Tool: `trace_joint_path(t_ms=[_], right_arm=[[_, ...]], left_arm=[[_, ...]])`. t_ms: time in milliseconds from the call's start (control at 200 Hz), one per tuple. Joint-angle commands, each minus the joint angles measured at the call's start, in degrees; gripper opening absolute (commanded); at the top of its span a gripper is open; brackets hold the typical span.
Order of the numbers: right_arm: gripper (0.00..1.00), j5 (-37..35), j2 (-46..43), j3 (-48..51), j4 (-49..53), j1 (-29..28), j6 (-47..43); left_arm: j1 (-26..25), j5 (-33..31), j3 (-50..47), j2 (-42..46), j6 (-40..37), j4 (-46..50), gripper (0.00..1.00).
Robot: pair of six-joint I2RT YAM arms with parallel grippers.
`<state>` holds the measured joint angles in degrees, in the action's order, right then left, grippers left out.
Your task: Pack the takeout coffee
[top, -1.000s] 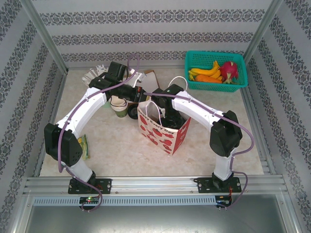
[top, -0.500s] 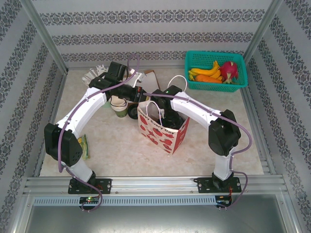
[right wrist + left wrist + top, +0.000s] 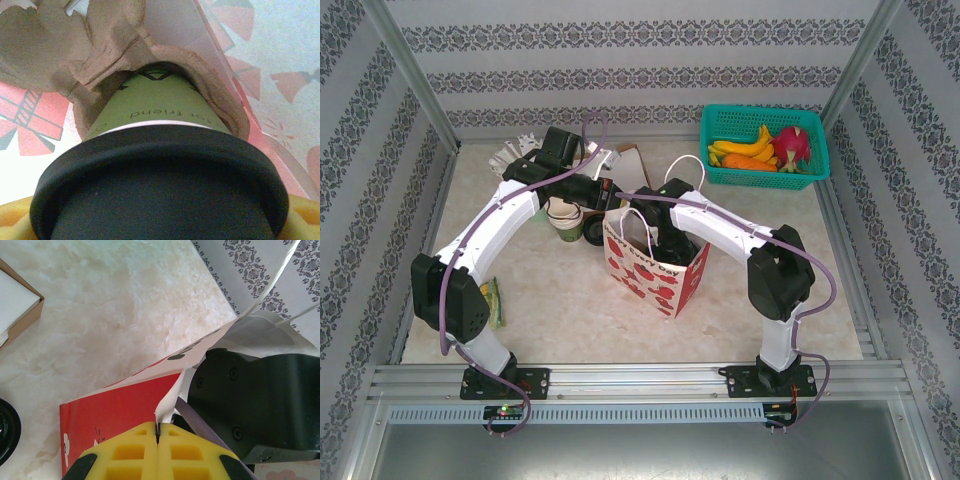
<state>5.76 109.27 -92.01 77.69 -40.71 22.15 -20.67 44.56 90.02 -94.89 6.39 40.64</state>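
Your right hand point(image 3: 160, 222) is down inside the red-and-white printed paper bag point(image 3: 655, 270) near the middle of the pale marble-patterned table point(image 3: 570, 300). Its yellow pads point(image 3: 15, 222) stand wide apart, pressed against either side of the lid of the small green paper cup with a round black plastic lid point(image 3: 155, 105). The cup is inside the bag, and its base sits in the ring of a brown moulded-pulp carrier point(image 3: 100, 55); the bag's printed walls rise close on both sides.

Your left hand point(image 3: 157, 432) is pinched tight on the bag's white upper rim at a corner, with the paper caught between its yellow fingertips. The black body of your right arm fills the bag's mouth just beside it.

A teal plastic basket point(image 3: 765, 172) of bright fruit sits at the table's far right corner, well apart from the bag.
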Motion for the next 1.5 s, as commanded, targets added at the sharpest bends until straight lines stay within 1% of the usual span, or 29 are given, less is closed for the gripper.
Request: trace_joint_path(t_ms=[0, 550, 869, 1119, 1494], right_arm=[[0.57, -1.72, 2.95, 2.01, -3.66, 0.28, -0.15], [0.57, -1.32, 4.07, 0.48, -3.33, 0.37, -0.22], [0.57, -0.84, 6.19, -1.64, -2.38, 0.44, 1.25], [0.57, 0.12, 7.85, -1.42, -3.78, 0.63, 1.84], [0.57, 0.23, 11.17, 1.1, -7.41, 0.48, 1.53]], left_arm=[[-0.6, 0.46, 0.04, 1.02, -0.72, 0.36, 0.0], [-0.67, 0.74, 0.33, 0.58, -0.68, 0.45, 0.0], [-0.7, 2.65, 0.28, 0.15, -0.8, 0.67, 0.0], [-0.79, 5.07, 0.88, -0.41, -1.55, 0.67, 0.0], [-0.94, 5.11, 0.69, -0.38, -1.01, 0.43, 0.0]])
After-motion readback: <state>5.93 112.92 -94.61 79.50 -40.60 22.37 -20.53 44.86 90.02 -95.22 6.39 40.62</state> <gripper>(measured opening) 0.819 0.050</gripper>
